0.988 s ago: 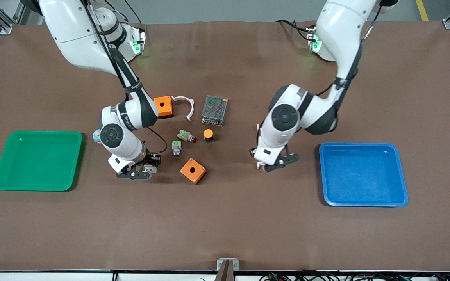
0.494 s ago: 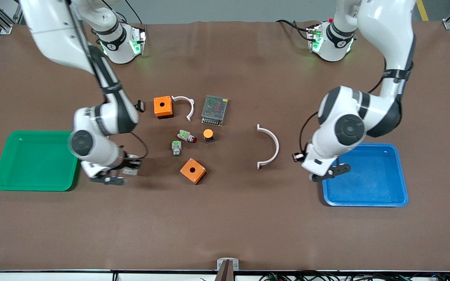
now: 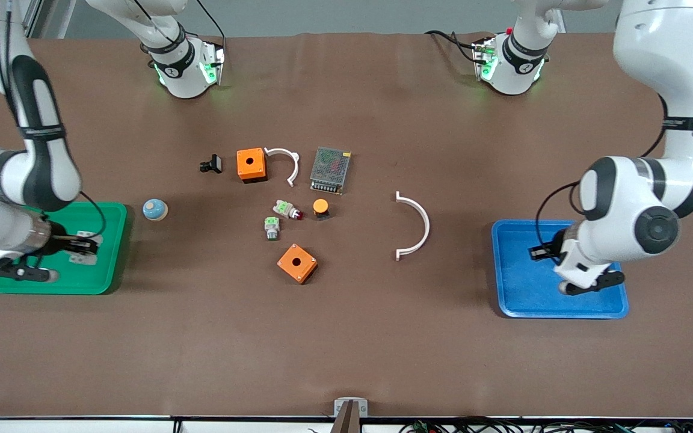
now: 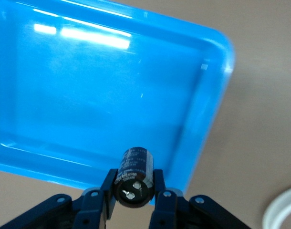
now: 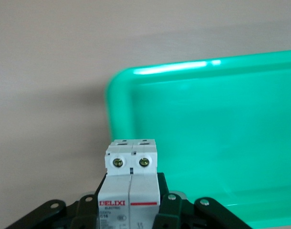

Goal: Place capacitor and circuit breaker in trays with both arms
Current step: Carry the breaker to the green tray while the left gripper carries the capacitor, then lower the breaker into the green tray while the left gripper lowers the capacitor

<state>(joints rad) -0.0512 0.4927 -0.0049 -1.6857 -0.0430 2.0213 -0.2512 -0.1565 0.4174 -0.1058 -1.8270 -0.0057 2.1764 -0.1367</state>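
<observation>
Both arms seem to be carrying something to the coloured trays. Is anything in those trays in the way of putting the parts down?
Nothing visible is. The left gripper holds the capacitor over the blue tray, whose floor looks bare. The right gripper holds the circuit breaker over the green tray, also bare where it shows.

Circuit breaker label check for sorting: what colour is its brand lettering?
Red lettering on the white circuit breaker; the right wrist view shows it best.

right gripper (image 3: 64,245) with circuit breaker (image 3: 83,246) carried over green tray (image 3: 112,252) | left gripper (image 3: 554,255) with capacitor (image 4: 135,177) carried over blue tray (image 3: 506,264)
</observation>
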